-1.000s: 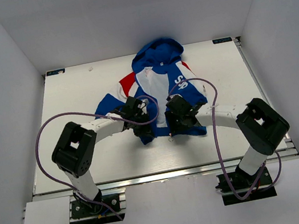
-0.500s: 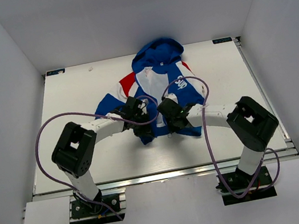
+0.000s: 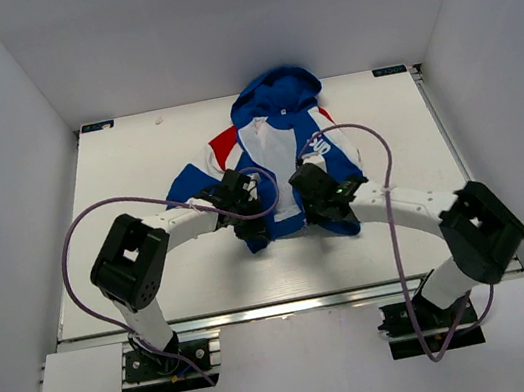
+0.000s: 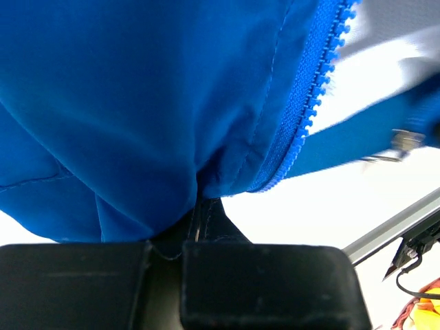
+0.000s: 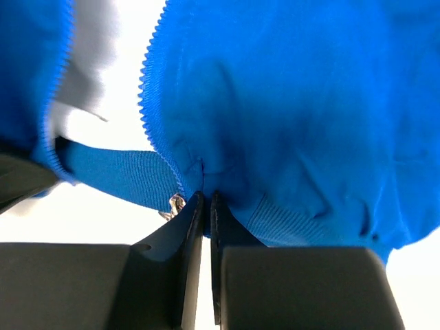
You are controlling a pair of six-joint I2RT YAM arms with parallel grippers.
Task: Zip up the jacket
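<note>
The jacket (image 3: 278,142), royal blue with red shoulders and white lining, lies open on the table, hood to the far side. My left gripper (image 3: 251,220) is shut on the blue fabric of the jacket's left front panel beside its zipper teeth (image 4: 302,117). My right gripper (image 3: 317,209) is shut on the bottom hem corner of the right front panel (image 5: 275,124), next to its zipper teeth (image 5: 155,130). A small metal zipper pull (image 5: 176,204) shows by the right fingers and also in the left wrist view (image 4: 402,142). Both hems are lifted slightly off the table.
The white table (image 3: 135,168) is ringed by white walls. A metal rail (image 3: 282,306) runs along the near edge. Purple cables (image 3: 369,228) loop over both arms.
My right gripper shifted left toward the left gripper, then back right and slightly farther, dragging the right front hem with it. The right arm's elbow swung outward. The left arm stayed put.
</note>
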